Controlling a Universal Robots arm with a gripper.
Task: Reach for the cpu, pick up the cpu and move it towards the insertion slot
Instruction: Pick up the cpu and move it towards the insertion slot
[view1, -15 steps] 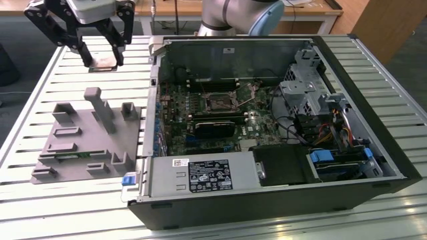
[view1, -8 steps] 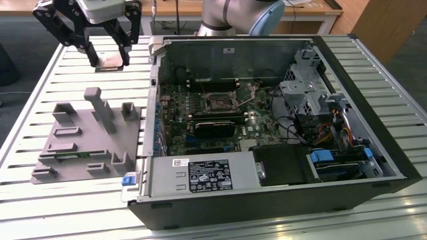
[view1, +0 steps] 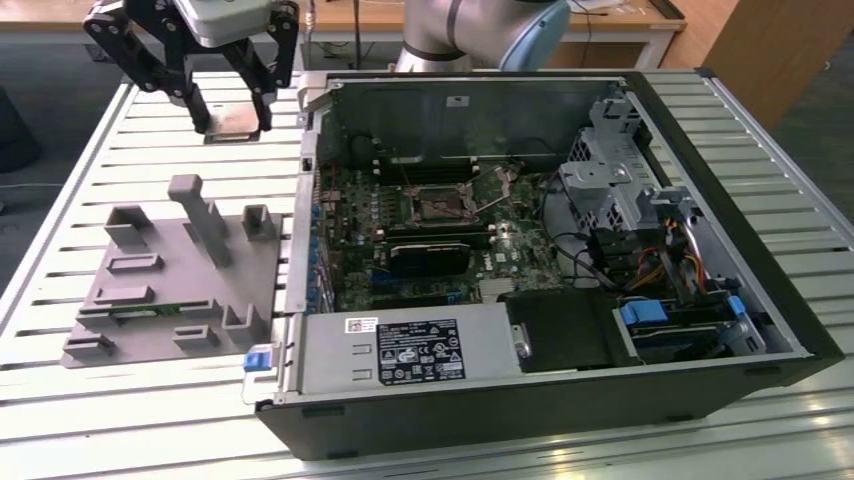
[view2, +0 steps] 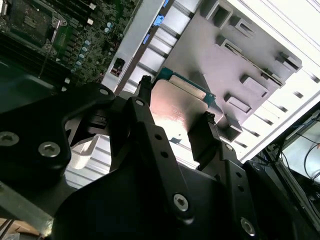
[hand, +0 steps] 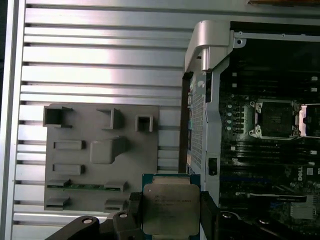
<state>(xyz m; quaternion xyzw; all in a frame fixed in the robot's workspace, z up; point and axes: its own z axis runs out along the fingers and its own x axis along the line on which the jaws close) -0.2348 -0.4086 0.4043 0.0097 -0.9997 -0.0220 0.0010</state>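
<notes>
Item: tool (hand: 172, 212), fingers closing on two opposite edges of the cpu (hand: 171, 207), holding it lifted above the slatted worktop (view1: 107, 150), at about 10 o'clock from the open computer case (view1: 694, 120).

Insertion slot (view1: 438, 203): sitting open on the board inside the case.

Risk, judged: a thin edge grip may be letting the chip tilt or slip; the case wall may be snagging it in transit.

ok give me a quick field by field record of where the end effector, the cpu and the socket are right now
end effector: shut on the cpu, raised above the slatted table
cpu: held flat between the fingers, outside the computer case
insertion slot: open on the motherboard, nothing in it
grey fixture tray: on the table beside the case
</notes>
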